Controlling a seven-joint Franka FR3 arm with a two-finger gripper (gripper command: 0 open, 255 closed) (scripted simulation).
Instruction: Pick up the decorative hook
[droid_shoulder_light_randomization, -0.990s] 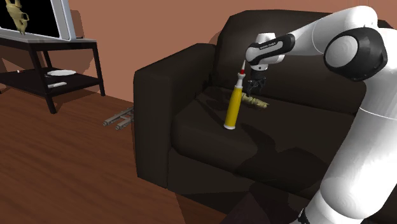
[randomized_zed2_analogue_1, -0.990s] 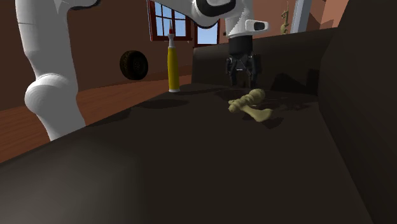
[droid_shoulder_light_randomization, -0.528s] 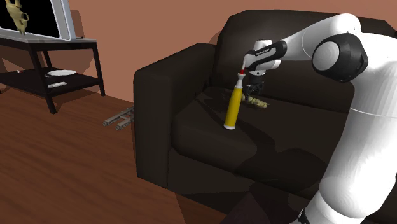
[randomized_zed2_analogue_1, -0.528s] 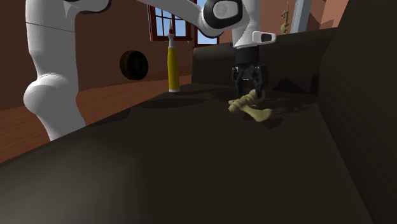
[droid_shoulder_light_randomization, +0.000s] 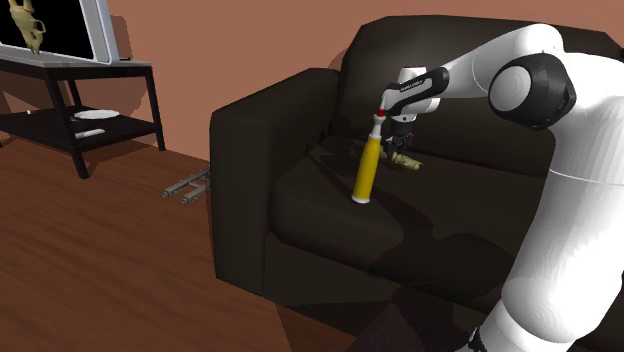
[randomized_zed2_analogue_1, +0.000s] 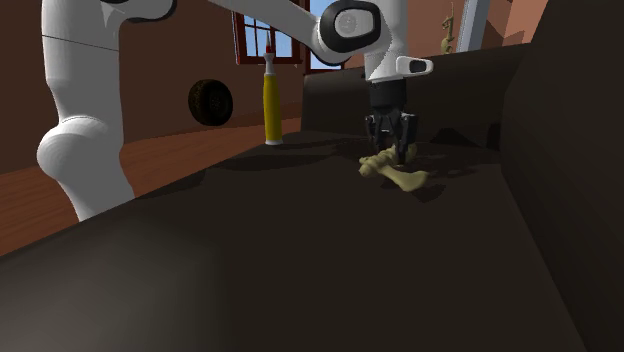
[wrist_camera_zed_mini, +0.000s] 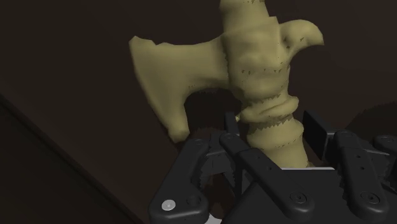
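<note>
Jaws astride the olive hook (wrist_camera_zed_mini: 262, 76)

This is a living room in a home. A dark upholstered sofa (droid_shoulder_light_randomization: 300, 200) stands on a wooden plank floor (droid_shoulder_light_randomization: 100, 260) against reddish-brown walls (droid_shoulder_light_randomization: 230, 40). Beside it, a flat television (droid_shoulder_light_randomization: 70, 30) sits on a low dark stand (droid_shoulder_light_randomization: 120, 68) with a shelf. A paned window (randomized_zed2_analogue_1: 255, 35) shows blue sky.
</note>
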